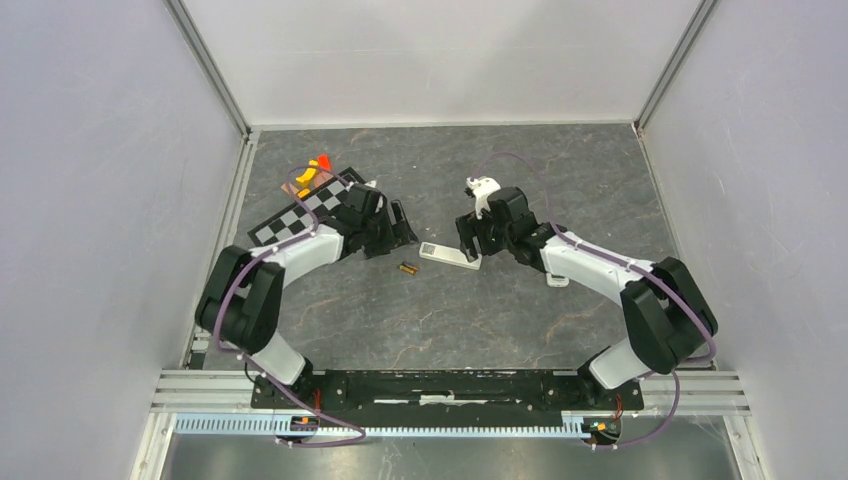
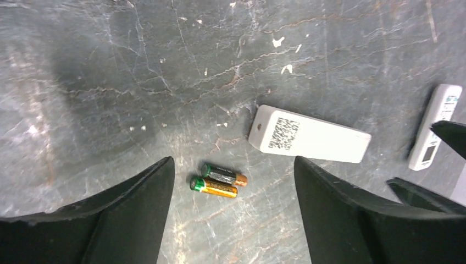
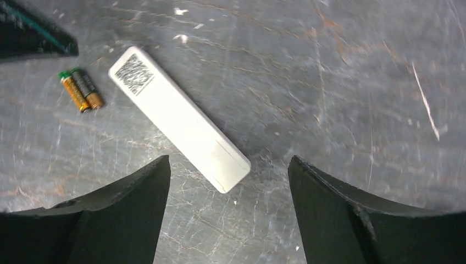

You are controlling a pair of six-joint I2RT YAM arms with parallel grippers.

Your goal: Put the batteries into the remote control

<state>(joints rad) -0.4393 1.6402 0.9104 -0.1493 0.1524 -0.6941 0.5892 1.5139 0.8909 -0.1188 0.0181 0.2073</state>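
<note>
Left gripper [image 2: 233,165] is spread wide with nothing in it. Right off its fingers [image 2: 137,209] sit the two batteries [image 2: 220,187], side by side and touching, about mid-worktop [image 1: 420,320]. Right gripper [image 3: 229,162] gapes empty too, hanging over one end of a face-down white remote [image 3: 180,118], which lies just beside the batteries, not touching. A second remote [image 2: 435,127] is further toward the right edge, display up, apart from the first. One checkerboard [image 1: 300,215] lies toward the far left corner.
</note>
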